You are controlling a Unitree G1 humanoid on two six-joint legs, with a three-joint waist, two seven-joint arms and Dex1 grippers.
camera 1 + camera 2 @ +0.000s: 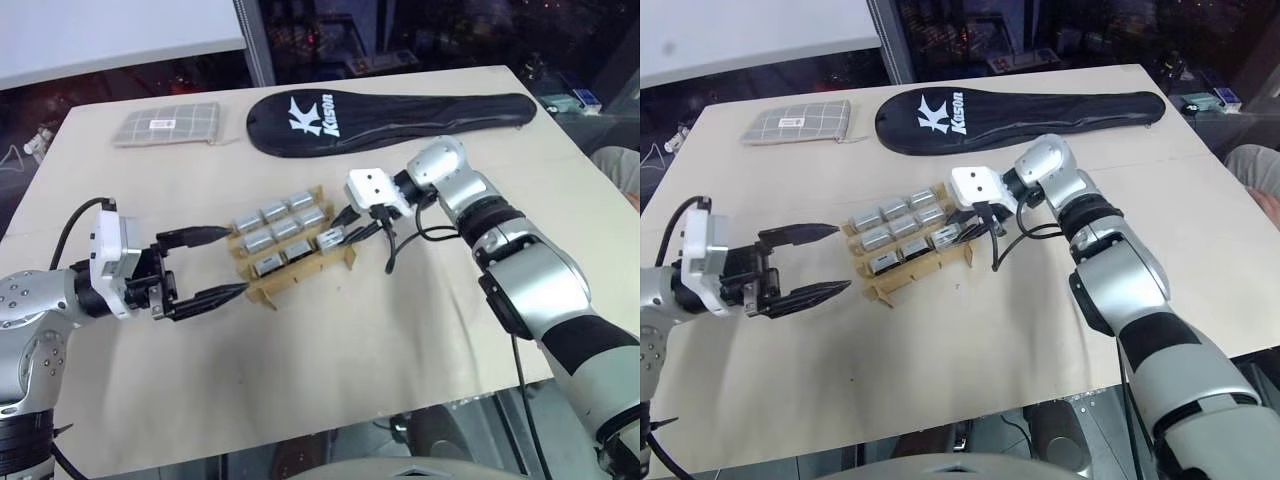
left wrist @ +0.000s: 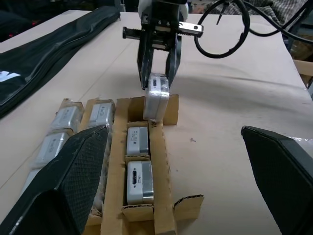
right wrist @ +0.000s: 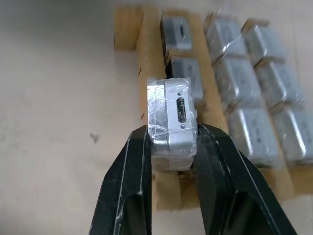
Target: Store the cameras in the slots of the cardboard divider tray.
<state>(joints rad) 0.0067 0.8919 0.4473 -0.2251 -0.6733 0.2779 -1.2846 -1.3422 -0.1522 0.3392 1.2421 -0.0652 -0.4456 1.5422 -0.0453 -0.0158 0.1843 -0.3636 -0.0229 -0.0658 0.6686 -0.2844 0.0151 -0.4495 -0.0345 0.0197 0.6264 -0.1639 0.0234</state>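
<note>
The cardboard divider tray (image 1: 300, 281) lies in the middle of the table, with several silver-grey cameras (image 1: 272, 238) sitting in its slots. My right gripper (image 1: 345, 232) is shut on one more camera (image 3: 171, 122) and holds it tilted right above the tray's right-hand end slot (image 2: 164, 110). The camera's lower end is at that slot's mouth. Two cameras (image 2: 138, 161) fill the other slots of that row. My left gripper (image 1: 237, 260) stands open just left of the tray, its fingers (image 2: 63, 181) wide apart with nothing between them.
A long black racket cover (image 1: 390, 115) lies across the far side of the table, and a grey checked pouch (image 1: 167, 124) sits at the far left. A black cable (image 1: 400, 245) loops from my right wrist down to the table beside the tray.
</note>
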